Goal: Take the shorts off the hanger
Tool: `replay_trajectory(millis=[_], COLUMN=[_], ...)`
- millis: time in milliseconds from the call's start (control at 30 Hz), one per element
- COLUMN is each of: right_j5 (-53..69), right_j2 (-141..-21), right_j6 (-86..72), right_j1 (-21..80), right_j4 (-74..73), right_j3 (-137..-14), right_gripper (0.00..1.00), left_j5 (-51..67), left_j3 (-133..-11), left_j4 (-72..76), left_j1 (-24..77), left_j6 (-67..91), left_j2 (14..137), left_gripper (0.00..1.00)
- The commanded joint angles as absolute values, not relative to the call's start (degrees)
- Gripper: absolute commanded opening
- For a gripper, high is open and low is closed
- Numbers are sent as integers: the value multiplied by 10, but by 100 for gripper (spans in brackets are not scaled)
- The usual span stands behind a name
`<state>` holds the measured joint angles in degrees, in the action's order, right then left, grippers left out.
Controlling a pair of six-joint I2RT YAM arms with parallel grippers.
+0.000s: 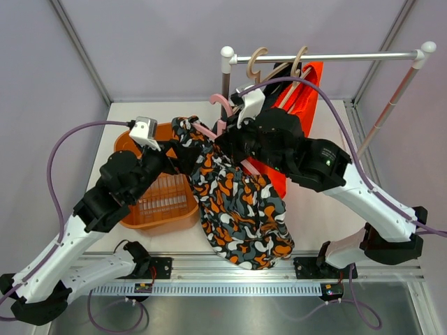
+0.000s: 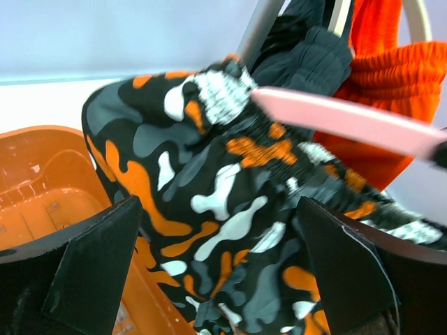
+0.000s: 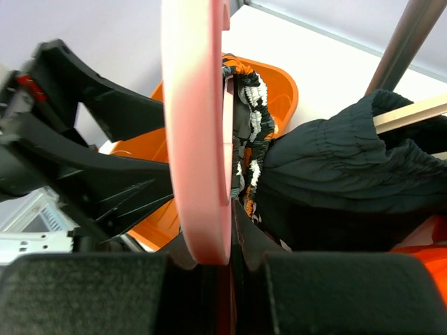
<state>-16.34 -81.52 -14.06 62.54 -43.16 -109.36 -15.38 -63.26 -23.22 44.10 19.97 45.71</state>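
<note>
Mid-tabletop, the camouflage shorts sag off the pink hanger toward the near edge, just beside the orange basket. Right jaws pinch the hanger; left jaws gape wide around the waistband. Tabletop is bare toward the right edge.

Soft cloth shorts, smooth pink plastic hanger

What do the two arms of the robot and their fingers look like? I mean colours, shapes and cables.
The left arm and the right arm have white links joined by bulky black joints. A lavender cable runs from each arm. The right arm carries a small green light. The left wrist bears a white camera box. The fingers are matte black wedges.
</note>
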Motion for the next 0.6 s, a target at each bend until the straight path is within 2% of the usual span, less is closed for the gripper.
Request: replay_trajectory(millis=[0,567], right_j5=[-228,-299], right_j2=[-824,-874], right_j6=[-128,-112], right_j1=[645,714], right_j4=[-413,-435], right_j3=[-1121,-1188], right_gripper=[0,0], left_j5=[-177,-228], left_j3=[-643,-612], left_j4=[-182,-139], left_j1=[446,453], left_j6=[217,255], left_j2=[454,461], left_gripper=[99,99])
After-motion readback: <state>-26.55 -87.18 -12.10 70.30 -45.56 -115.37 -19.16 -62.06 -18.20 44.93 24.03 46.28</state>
